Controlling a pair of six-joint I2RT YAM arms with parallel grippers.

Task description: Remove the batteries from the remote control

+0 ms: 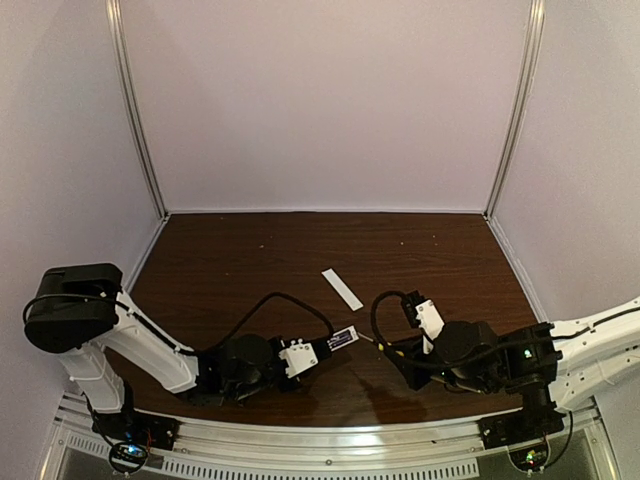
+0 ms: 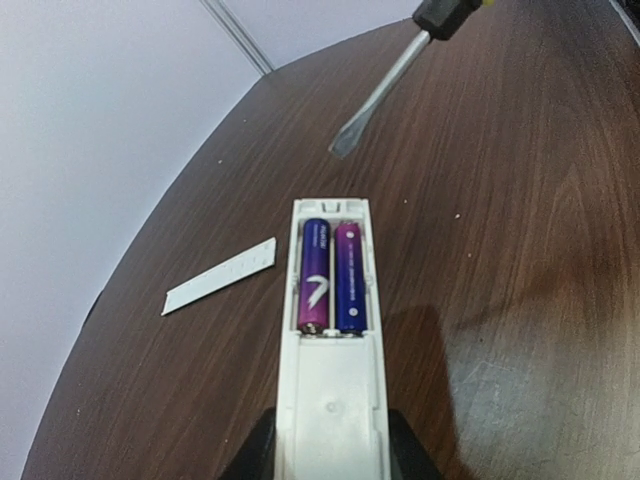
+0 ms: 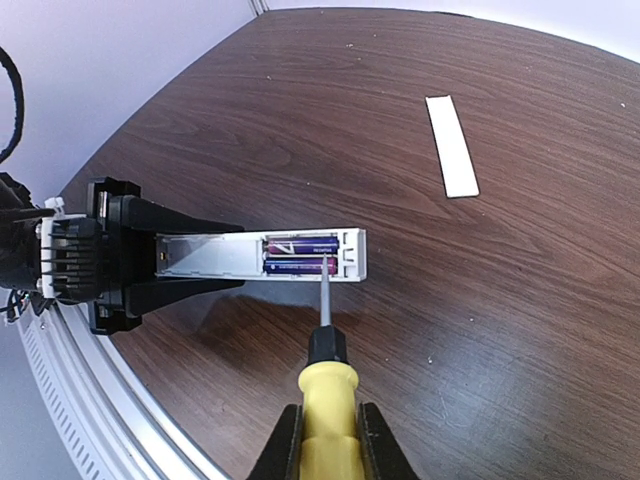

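Your left gripper (image 3: 130, 265) pinches the remote control (image 2: 330, 390) by its closed end, recess up, with the batteries (image 2: 333, 277) side by side inside. The cover strip (image 1: 342, 289) lies flat on the table (image 2: 520, 250) beyond, apart from everything. Your right gripper (image 3: 325, 440) clamps the screwdriver (image 3: 328, 400) by its handle. The blade tip hovers just off the remote's open end, clear of the batteries.

I found nothing legible: the batteries (image 2: 333, 277) in the remote control (image 2: 330, 400) bore a white chevron mark and fine print too small to read.
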